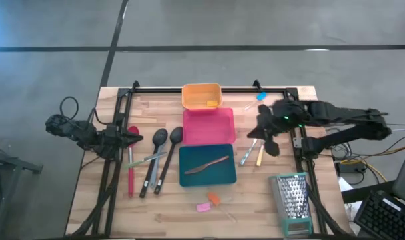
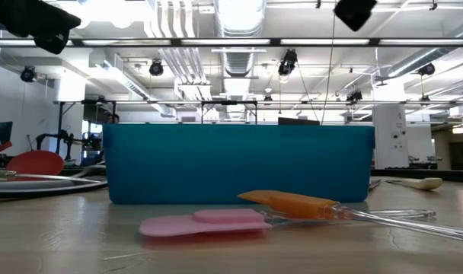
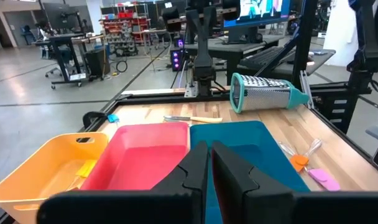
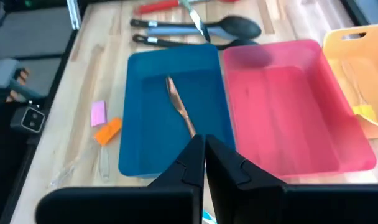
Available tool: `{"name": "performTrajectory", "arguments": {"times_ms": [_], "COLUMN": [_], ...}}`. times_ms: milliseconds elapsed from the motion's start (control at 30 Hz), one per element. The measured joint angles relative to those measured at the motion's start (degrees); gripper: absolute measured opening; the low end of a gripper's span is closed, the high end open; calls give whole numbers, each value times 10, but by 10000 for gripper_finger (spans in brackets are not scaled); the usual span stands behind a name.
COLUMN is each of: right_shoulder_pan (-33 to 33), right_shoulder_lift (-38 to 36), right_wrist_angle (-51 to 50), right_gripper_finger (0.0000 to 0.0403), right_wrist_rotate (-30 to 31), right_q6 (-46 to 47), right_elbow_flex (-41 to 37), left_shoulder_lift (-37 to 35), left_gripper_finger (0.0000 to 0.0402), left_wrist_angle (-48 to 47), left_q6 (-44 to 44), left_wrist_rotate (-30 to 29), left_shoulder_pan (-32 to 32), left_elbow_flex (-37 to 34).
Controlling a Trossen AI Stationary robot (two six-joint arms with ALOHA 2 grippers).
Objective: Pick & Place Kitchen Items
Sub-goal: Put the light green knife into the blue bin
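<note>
Right gripper (image 1: 264, 133) hovers by the right edge of the pink tray (image 1: 209, 126), fingers pressed together, pinching nothing visible. Left gripper (image 1: 132, 138) waits at the table's left edge, also closed and empty.

Placed so far: one copper-coloured utensil (image 1: 207, 165) in the teal tray (image 1: 207, 177), one yellow piece (image 1: 211, 103) in the orange tray (image 1: 201, 95).

Left out, by my judgement: black spoons (image 1: 168, 150), red spatula (image 1: 132, 159), yellow-handled knife (image 1: 260, 157), pink and orange pieces (image 1: 208, 203). Most of the job remains.

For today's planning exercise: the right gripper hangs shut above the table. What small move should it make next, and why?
Probably stay shut and draw back right, away from the trays, toward the table's right edge. The right gripper is shut with nothing visibly in it.
</note>
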Motion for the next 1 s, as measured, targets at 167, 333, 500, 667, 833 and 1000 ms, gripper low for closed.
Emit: {"name": "performTrajectory", "arguments": {"times_ms": [167,333,500,667,833,1000], "right_shoulder_pan": [16,15,15,15,15,15], "right_shoulder_lift": [-90,-159,-209,-243,-284,-329], "right_wrist_angle": [18,18,12,12,2,-37], "right_gripper_finger": [8,8,8,8,8,8], "right_wrist_rotate": [55,59,60,60,57,51], "right_q6": [11,4,-31,-75,-103,-102], "right_elbow_flex": [-80,-139,-179,-185,-185,-185], "left_shoulder_lift": [0,0,0,0,0,0], "left_gripper_finger": [26,26,26,26,26,26], "left_wrist_angle": [-1,-1,0,3,3,3], "left_q6": [0,0,21,20,19,18], "left_wrist_rotate": [0,0,0,0,0,0], "left_shoulder_pan": [0,0,0,0,0,0], "left_elbow_flex": [0,0,0,0,0,0]}}
